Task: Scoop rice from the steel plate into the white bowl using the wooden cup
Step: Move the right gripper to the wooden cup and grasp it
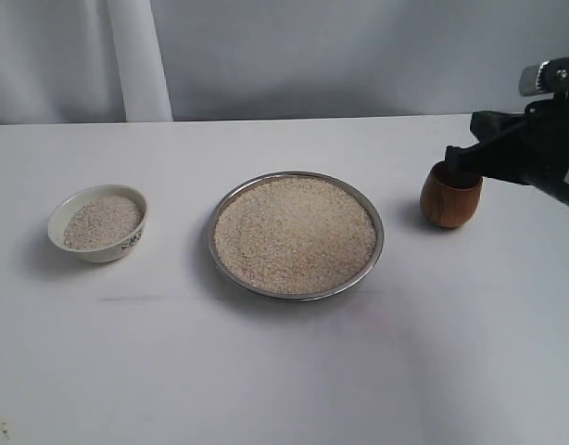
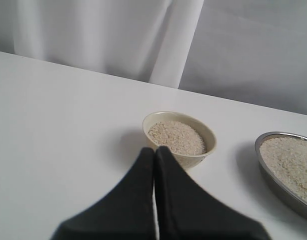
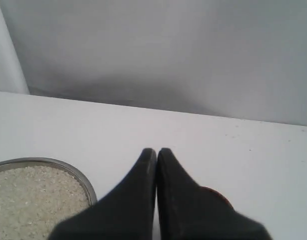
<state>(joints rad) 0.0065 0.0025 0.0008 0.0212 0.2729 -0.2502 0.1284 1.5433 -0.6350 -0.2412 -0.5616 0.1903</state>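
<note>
1. Exterior view: a steel plate [image 1: 381,243] sits mid-counter [image 1: 284,371], filled with rice [image 1: 296,235]. A white bowl [image 1: 113,248], also holding rice, stands at the plate's 9 o'clock, well apart from it. A wooden cup [image 1: 448,206] stands upright at the plate's 2 o'clock, near its rim but not touching. The right pincer [image 1: 454,159] reaches in from 3 o'clock with its tip at the cup's mouth. Whether it touches the cup cannot be told here.
2. Left wrist view: the left pincer [image 2: 154,150] is clenched, its black fingers pressed together with nothing between them. It hangs over the counter just short of the bowl [image 2: 196,160], and the plate [image 2: 278,187] lies further off. A white curtain [image 2: 93,35] hangs behind the counter.
3. Right wrist view: the right pincer [image 3: 156,151] is clenched, fingers together and grasping nothing. A reddish sliver of the cup [image 3: 218,197] shows under one finger. The plate [image 3: 88,187] and its rice [image 3: 33,200] lie beside the other.
</note>
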